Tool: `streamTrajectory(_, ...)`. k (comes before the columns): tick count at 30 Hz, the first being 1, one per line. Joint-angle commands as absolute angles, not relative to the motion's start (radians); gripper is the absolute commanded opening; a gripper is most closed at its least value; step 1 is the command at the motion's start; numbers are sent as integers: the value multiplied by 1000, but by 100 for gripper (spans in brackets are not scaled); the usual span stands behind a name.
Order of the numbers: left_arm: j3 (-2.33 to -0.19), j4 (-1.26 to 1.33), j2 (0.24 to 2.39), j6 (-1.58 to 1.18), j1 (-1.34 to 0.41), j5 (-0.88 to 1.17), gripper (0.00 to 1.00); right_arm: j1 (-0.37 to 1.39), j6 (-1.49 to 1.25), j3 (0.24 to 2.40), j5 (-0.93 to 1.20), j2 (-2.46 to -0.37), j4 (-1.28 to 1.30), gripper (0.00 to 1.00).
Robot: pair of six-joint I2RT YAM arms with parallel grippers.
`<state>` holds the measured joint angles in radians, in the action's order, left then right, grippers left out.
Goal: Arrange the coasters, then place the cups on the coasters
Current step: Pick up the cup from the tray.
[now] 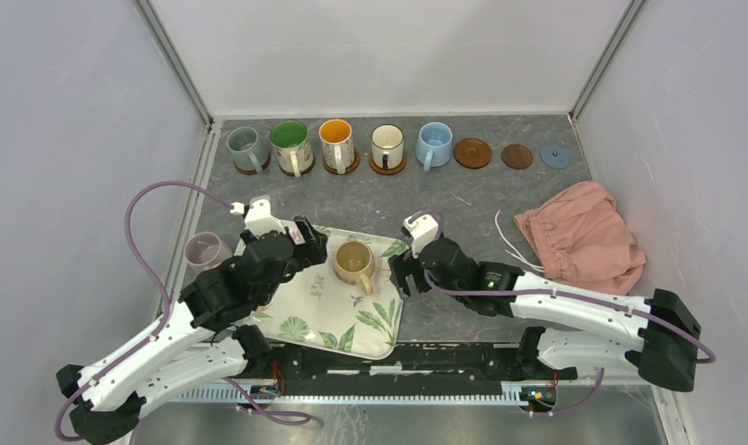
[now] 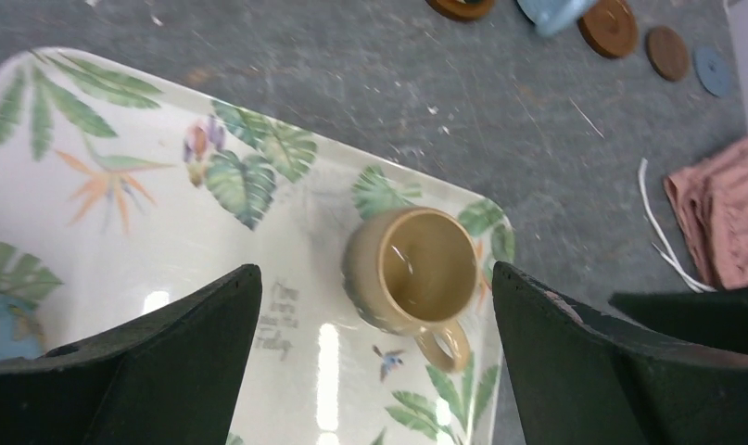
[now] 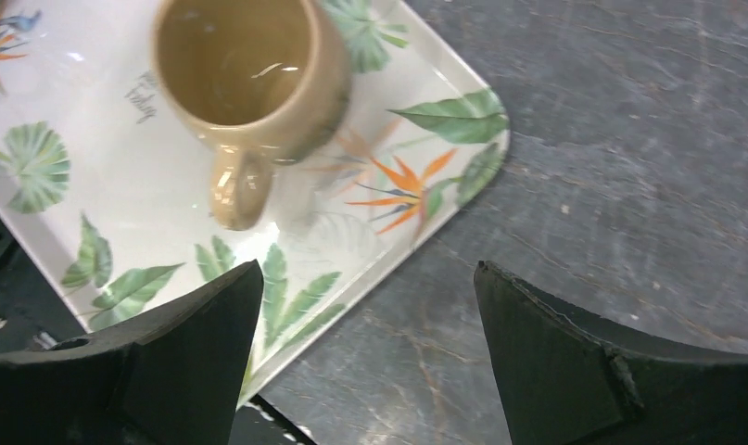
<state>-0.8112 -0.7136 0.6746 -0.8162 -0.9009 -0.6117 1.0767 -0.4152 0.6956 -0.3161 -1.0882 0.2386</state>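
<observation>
While left gripper [image 1: 316, 243] and right gripper [image 1: 398, 271] gape empty flanking the tan cup [image 1: 353, 262], I reckon pickup's next: straddle, close.

Far row, left to right, each on a round brown wooden coaster [image 1: 389, 169]: grey-green mug [image 1: 245, 146], floral mug with green inside [image 1: 291, 144], orange-inside mug [image 1: 335, 142], cream mug with dark rim [image 1: 387, 144]. Next in line: light blue mug [image 1: 434, 144], then bare brown disc [image 1: 473, 153], dark brown disc [image 1: 516, 156], grey-blue disc [image 1: 555, 156]. Upright on leaf-print rectangular tray [image 1: 328, 320]: tan mug [image 1: 353, 263], between left gripper [image 1: 307, 241] and right gripper [image 1: 402, 273].
</observation>
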Motion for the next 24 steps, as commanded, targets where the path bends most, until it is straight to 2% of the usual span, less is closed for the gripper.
streamTrajectory(1,-828,-709,662,-739,-905,-818,100,1151,-470,783,-361,-1164,183,91)
streamTrajectory(12,-769,-709,536,-705,-905,-1007,100,1226,-503,886,-360,-1382,151,87)
streamTrajectory(24,-789,-802,508,-685,-905,-838,100,1226,-486,984,-345,-1564,127,77)
